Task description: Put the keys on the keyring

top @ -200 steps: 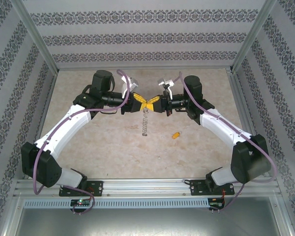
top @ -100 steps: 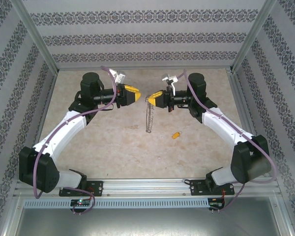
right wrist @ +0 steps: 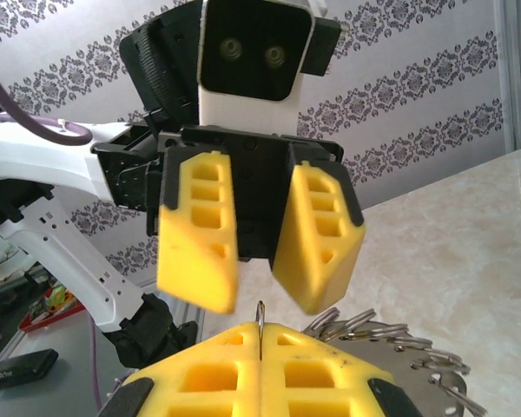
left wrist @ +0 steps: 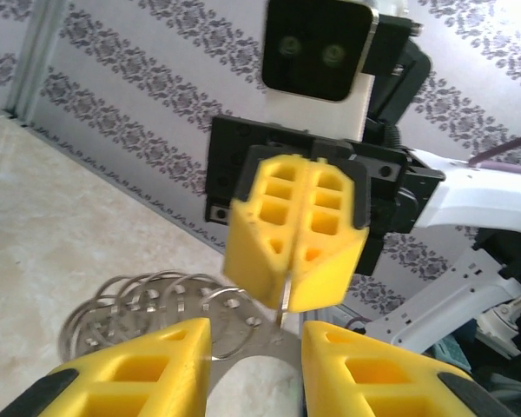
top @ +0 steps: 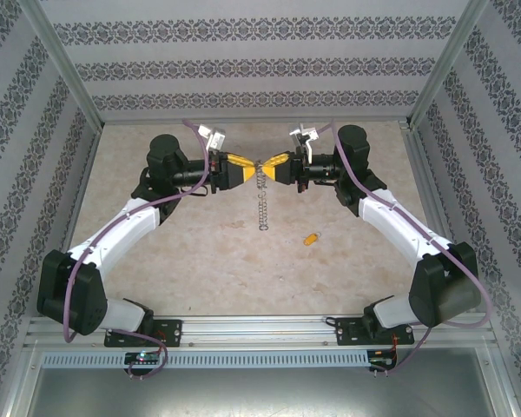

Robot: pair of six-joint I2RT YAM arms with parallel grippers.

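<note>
The two claws are met tip to tip above the far middle of the tabletop [top: 200, 261], which is enclosed by patterned walls [top: 243, 69].

The right claw [top: 275, 165] is pressed fully closed, and the keyring [top: 262, 204] is held in it. From above, the ring is seen edge-on as a narrow silvery line hanging from the claw tip and running toward the near side. It is fringed with small silvery wire rings. Whether its lower end rests on the tabletop cannot be told. In the right wrist view, a short piece of the thin ring is seen standing out of the seam between the closed yellow fingers [right wrist: 200, 378], and the fan of small wire rings is spread to the right of them. In the left wrist view the same pinch is seen from the front: the ring emerges beneath the closed right claw and the small wire rings are fanned out to the left.

The left claw [top: 241, 170] is held narrowly open and pointed straight at the right claw. Its two yellow fingers [left wrist: 148, 369] are kept apart and nothing is gripped between them. The near curve of the ring is seen just beyond the gap between them; contact cannot be judged.

The yellow-headed key [top: 311, 237] is lain flat on the tabletop, nearer than the claws and to their right. It is well apart from the keyring and is touched by neither claw.
</note>
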